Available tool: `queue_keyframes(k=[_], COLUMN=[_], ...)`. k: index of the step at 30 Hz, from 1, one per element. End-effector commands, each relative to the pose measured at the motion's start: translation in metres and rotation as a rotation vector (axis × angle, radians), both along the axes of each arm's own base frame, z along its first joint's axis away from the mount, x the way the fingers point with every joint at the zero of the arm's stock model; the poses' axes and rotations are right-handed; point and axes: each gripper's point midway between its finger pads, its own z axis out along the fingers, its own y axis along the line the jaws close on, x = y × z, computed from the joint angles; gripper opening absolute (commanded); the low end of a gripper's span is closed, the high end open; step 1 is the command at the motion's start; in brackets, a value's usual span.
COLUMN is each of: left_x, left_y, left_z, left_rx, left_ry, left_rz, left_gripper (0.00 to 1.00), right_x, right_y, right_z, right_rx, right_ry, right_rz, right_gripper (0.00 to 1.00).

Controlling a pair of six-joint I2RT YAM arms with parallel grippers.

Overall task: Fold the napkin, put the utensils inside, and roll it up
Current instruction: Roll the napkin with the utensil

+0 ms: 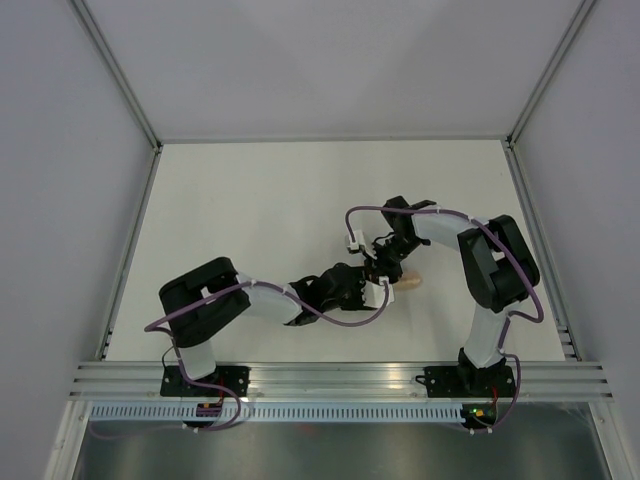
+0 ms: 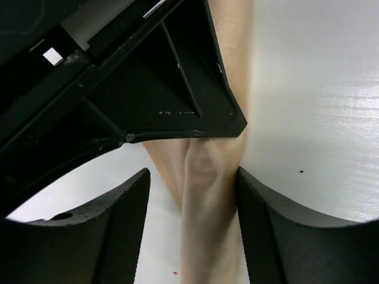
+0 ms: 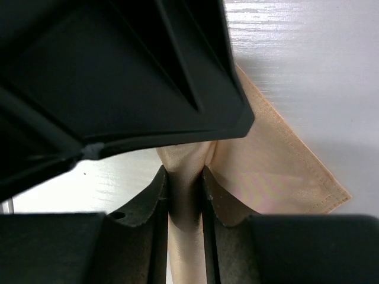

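The peach-orange napkin (image 1: 412,281) lies bunched into a narrow roll on the white table, mostly hidden under the two grippers. In the left wrist view the napkin (image 2: 213,201) runs as a roll between the jaws of my left gripper (image 2: 192,177), which stand apart; the cloth touches the right finger (image 2: 260,225) and a gap shows on the left. My right gripper (image 3: 185,177) is shut, pinching a fold of the napkin (image 3: 272,171), whose loose corner spreads flat to the right. From above, the left gripper (image 1: 368,292) and right gripper (image 1: 385,265) are nose to nose. No utensils show.
Each wrist view is half filled by the other gripper's black body (image 2: 148,77), close above the cloth. Grey walls enclose the table (image 1: 300,200); an aluminium rail (image 1: 340,375) runs along the near edge.
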Motion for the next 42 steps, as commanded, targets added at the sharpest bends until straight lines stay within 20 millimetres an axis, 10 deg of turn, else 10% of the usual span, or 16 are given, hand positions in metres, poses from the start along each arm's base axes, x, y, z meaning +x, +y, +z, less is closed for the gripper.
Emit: queue_keyframes(k=[1, 10, 14, 18, 30, 42], left_x=[-0.007, -0.022, -0.03, -0.044, -0.059, -0.08], left_y=[-0.001, 0.001, 0.003, 0.006, 0.028, 0.053], left_z=[-0.019, -0.048, -0.056, -0.06, -0.081, -0.107], left_rx=[0.053, 0.104, 0.101, 0.061, 0.049, 0.125], left_ry=[0.092, 0.246, 0.338, 0.49, 0.807, 1.175], left_rz=[-0.038, -0.017, 0.013, 0.04, 0.142, 0.224], left_gripper=[0.63, 0.26, 0.02, 0.02, 0.02, 0.02], right_x=[-0.029, -0.028, -0.021, -0.001, 0.081, 0.034], right_y=[-0.028, -0.027, -0.024, -0.022, -0.053, -0.059], right_z=[-0.033, -0.03, -0.022, -0.006, 0.087, 0.093], right_rx=[-0.134, -0.131, -0.112, -0.087, 0.148, 0.235], right_ry=[0.114, 0.132, 0.106, 0.033, -0.229, -0.57], right_rz=[0.039, 0.025, -0.012, -0.096, -0.485, -0.381], right_gripper=[0.0, 0.02, 0.28, 0.49, 0.67, 0.65])
